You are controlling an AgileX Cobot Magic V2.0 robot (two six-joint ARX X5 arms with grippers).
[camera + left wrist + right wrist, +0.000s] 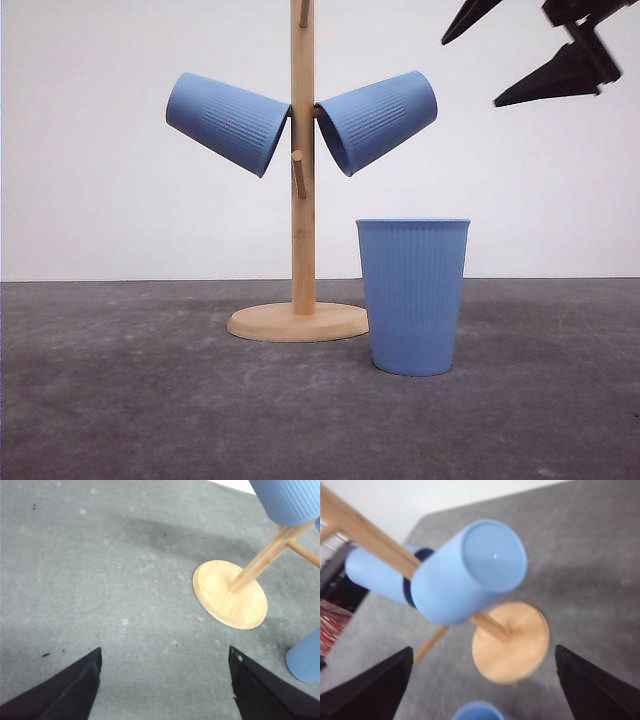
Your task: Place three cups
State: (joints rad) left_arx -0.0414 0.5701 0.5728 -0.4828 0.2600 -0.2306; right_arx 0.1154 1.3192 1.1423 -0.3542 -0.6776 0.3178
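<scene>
- The right gripper [520, 55] hangs high and to the right of the stand [301, 200], fingers spread wide, with nothing between them.
- The left gripper [162, 687] is also wide open and empty, high over bare bench [100, 570] to the left of the stand's base [230, 594].
- Two cups are already hung on the stand's pegs, mouths toward the pole: the left cup [228, 122] and the right cup [377, 120].
- The third cup [413, 295] stands upright on the bench, just right of the stand's base and slightly nearer the camera.
- The step in hand looks like picking up that standing cup, and the right gripper seems better placed for it.
- Come down clear of the hung right cup, which sits directly above the path; bumping it could knock it off its peg.
- Grip the tapered wall near the rim band, gently, as thin plastic may flex.
- A short free peg [298, 172] shows lower on the pole, a likely spot.
</scene>
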